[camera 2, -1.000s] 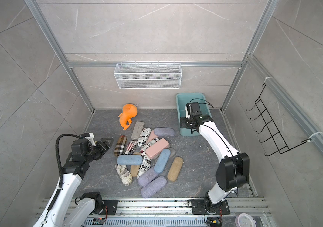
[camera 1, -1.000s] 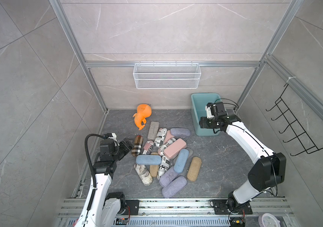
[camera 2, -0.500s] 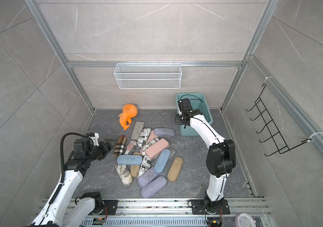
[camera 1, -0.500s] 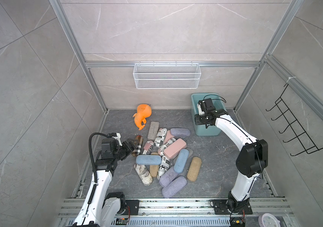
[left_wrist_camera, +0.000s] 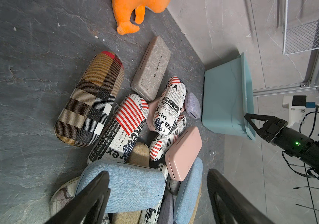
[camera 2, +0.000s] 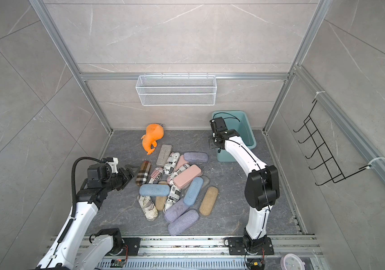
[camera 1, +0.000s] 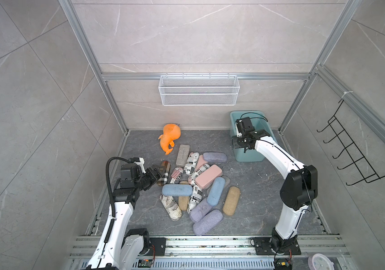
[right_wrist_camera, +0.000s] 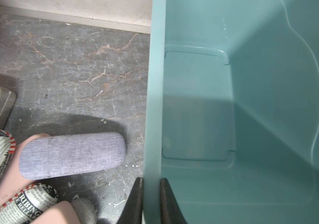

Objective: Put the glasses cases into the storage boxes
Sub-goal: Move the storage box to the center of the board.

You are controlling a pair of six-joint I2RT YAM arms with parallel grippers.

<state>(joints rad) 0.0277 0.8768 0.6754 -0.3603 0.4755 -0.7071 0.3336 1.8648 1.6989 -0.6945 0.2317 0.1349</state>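
- Grey stone-look panels wall in the cell on three sides, over a dark veined floor [camera 1: 257, 187].
- On the back wall hangs a white wire mesh basket [camera 1: 198, 93]; a black hook rack [camera 1: 350, 159] hangs on the right-hand wall.
- Two white-and-black arms rise from a rail at the front edge, one on each side.
- The teal storage box [camera 1: 250, 156] stands upright in the far right corner, near the back wall.
- The glasses cases [camera 1: 196, 184] lie in a loose overlapping heap on the mid-floor, outside the box.
- An orange plush toy [camera 1: 170, 138] lies behind the heap, near the back wall.
- Within the heap, a pink case [camera 1: 208, 179] rests on top near the middle, and a blue case [camera 1: 177, 190] lies crosswise at the left front.
- A lilac case [right_wrist_camera: 71, 155] is the one nearest the box, with a strip of bare floor between them.
- A brown plaid case [left_wrist_camera: 90, 99] marks the heap's left edge.
- The left gripper [camera 1: 156, 171] hovers just beside the plaid case with its jaws apart, holding nothing.
- The right gripper [right_wrist_camera: 151, 181] is clamped on the box's left rim, one finger inside the wall and one outside.
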